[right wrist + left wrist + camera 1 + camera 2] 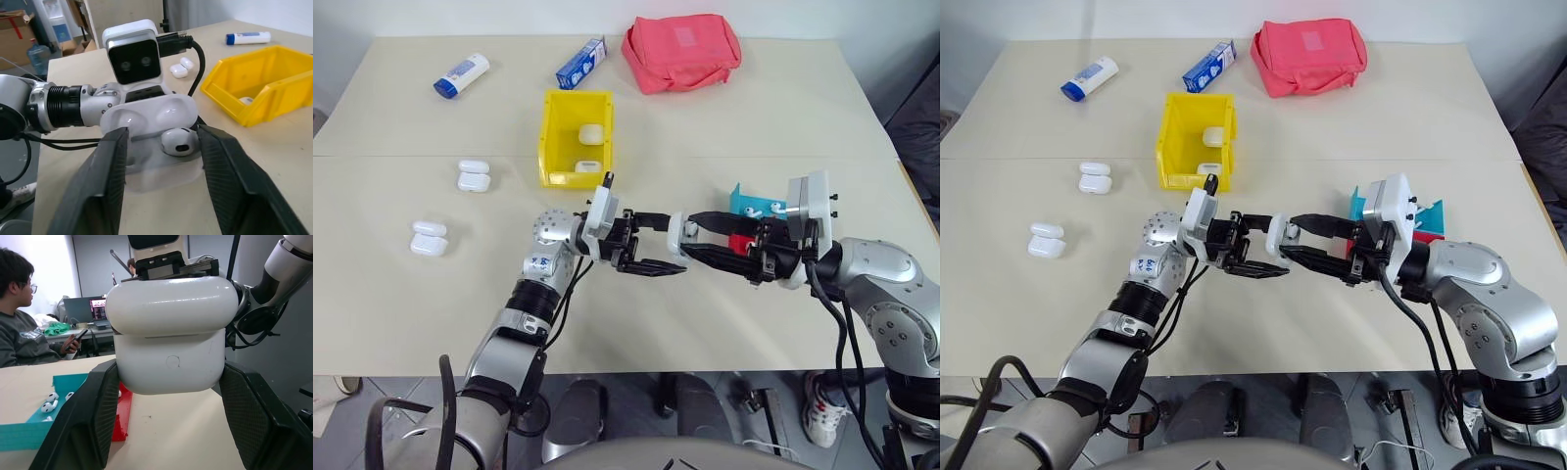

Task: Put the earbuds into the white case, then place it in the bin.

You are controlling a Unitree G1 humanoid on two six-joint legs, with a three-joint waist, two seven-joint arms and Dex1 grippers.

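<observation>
Tube [461, 75]: lay near the far left edge of the worktop [401, 304], with bare surface around it.
Spare cases: two sat on the left, one [473, 176] just left of the bin, the other [428, 238] nearer the front; open room lay between them and the left arm.
Bin [560, 137]: yellow, open at the top, long axis running away from the robot; two white cases lay inside, one at the far end [591, 133], one at the near end [588, 166].
Box [580, 63]: blue and white, beyond the bin.
Pouch [682, 51]: red, at the far edge.
Left hand [651, 242]: held above the worktop, pointing right, fingers clamped on the case's sides.
Case [166, 335]: in the air between the two hands, lid open, well short of the bin.
Earbud [178, 141]: resting at the case's open mouth, between the right fingers; how deep it sat I could not tell.
Right hand [700, 238]: pointing left, fingers apart on either side of the earbud.
Teal tray [44, 406]: on the right, holding loose earbuds [49, 404].
Red tray [121, 413]: just beside the teal one.
Person [22, 323]: seated beyond the worktop.
</observation>
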